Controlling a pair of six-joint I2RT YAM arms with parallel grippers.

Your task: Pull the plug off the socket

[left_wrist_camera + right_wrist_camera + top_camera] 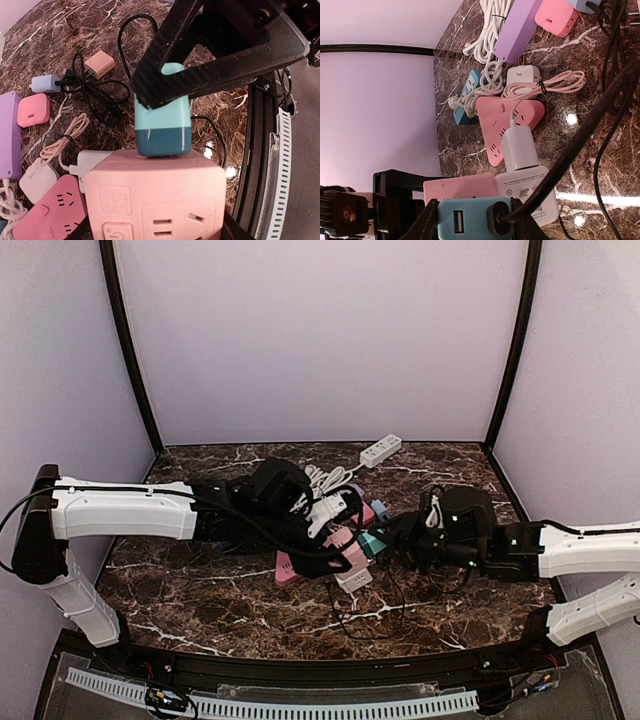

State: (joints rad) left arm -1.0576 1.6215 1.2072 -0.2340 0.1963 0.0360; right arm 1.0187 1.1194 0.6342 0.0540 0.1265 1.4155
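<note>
While looking down from above, find the left gripper point(325, 558) closed around the pink socket cube point(343, 538) near the middle of the table, and the right gripper point(398, 540) clamped on the teal plug point(372, 543) just beside it. Brace with the left and pull with the right, straight along the line of the pins (no twisting, no levering sideways). Leave the white power strip point(380, 450) alone, well apart at the back.

Turning to the left wrist view, see the teal plug point(162, 127) seated flush in the face of the pink socket cube point(155, 195) turned away from this camera, and so judge the pull as not yet begun. Note one black finger point(210, 65) of the right gripper laid across the plug's far half.

From the right wrist view, check the teal plug point(472, 217) pinched between both fingers point(427, 222), with a black cable point(580, 130) running out of its end. Draw away from the cube without snagging that cable or knocking the white adapter point(530, 192) lying on the table below.

Count on a dark, marble-patterned tabletop point(200, 590), glossy enough to throw back lamp glints (probably slick), so trust the left clamp rather than friction. Beyond it, expect only pale lilac walls point(320, 330) and black corner posts point(128, 350).
</note>
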